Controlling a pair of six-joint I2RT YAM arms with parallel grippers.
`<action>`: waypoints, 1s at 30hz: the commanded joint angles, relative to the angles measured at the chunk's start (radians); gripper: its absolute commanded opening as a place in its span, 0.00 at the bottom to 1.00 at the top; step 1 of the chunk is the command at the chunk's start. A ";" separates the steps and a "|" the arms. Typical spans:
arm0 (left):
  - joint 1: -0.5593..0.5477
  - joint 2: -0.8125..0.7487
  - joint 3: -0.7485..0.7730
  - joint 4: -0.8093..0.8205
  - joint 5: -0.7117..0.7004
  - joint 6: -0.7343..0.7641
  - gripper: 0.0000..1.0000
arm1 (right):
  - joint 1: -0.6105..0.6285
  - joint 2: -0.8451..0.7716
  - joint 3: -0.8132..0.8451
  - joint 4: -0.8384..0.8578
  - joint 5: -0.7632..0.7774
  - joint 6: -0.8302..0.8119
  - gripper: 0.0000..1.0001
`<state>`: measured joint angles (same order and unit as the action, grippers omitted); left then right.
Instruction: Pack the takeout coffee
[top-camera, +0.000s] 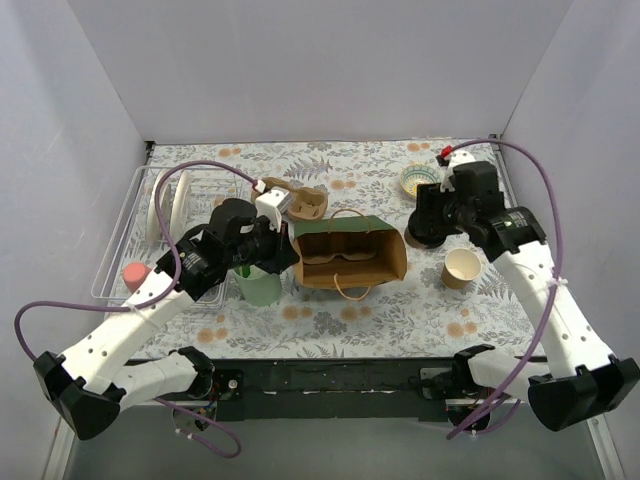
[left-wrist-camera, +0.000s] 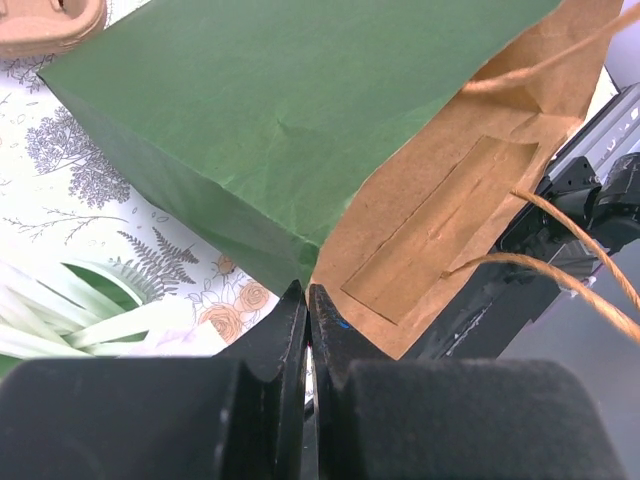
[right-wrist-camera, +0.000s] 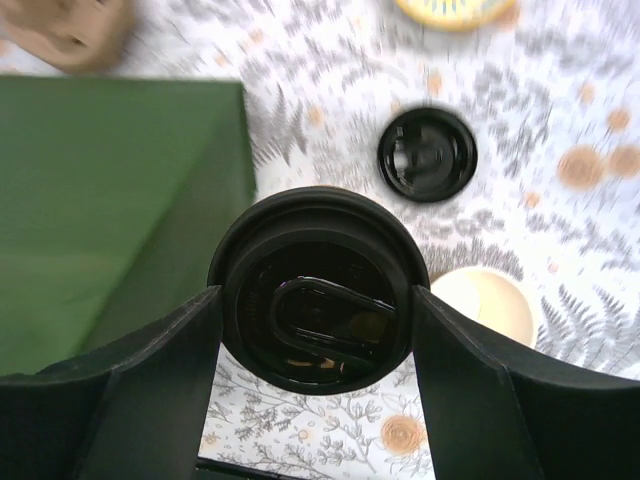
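The takeout coffee (top-camera: 417, 238), a brown paper cup with a black lid (right-wrist-camera: 318, 288), is held in the air just right of the open brown-and-green paper bag (top-camera: 350, 256). My right gripper (top-camera: 428, 222) is shut on it, with both fingers (right-wrist-camera: 160, 380) pressed against the lid's sides. My left gripper (top-camera: 286, 250) is shut on the bag's left edge. In the left wrist view its tips (left-wrist-camera: 307, 292) meet at the corner of the bag (left-wrist-camera: 260, 130), where the green side joins the brown panel. The bag's green side also shows in the right wrist view (right-wrist-camera: 100, 200).
A lidless paper cup (top-camera: 461, 268) stands right of the coffee, also in the right wrist view (right-wrist-camera: 487, 303). A loose black lid (right-wrist-camera: 427, 154) and a small bowl (top-camera: 418, 180) lie behind. A mint-green cup (top-camera: 258, 284), a pulp carrier (top-camera: 300, 203) and a dish rack (top-camera: 125, 240) sit left.
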<state>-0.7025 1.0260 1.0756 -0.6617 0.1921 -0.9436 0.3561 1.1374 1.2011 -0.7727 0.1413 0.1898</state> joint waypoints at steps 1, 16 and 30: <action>-0.002 0.020 0.046 -0.009 0.009 -0.007 0.00 | 0.004 -0.074 0.219 -0.065 -0.135 -0.144 0.45; 0.000 0.114 0.101 0.028 0.038 -0.021 0.00 | 0.015 -0.153 0.497 0.062 -0.664 -0.242 0.43; 0.021 0.155 0.138 0.010 0.096 -0.018 0.00 | 0.052 -0.272 0.232 0.095 -0.779 -0.280 0.40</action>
<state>-0.6891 1.1816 1.1709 -0.6514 0.2489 -0.9649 0.3992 0.9066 1.4677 -0.7269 -0.6060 -0.0605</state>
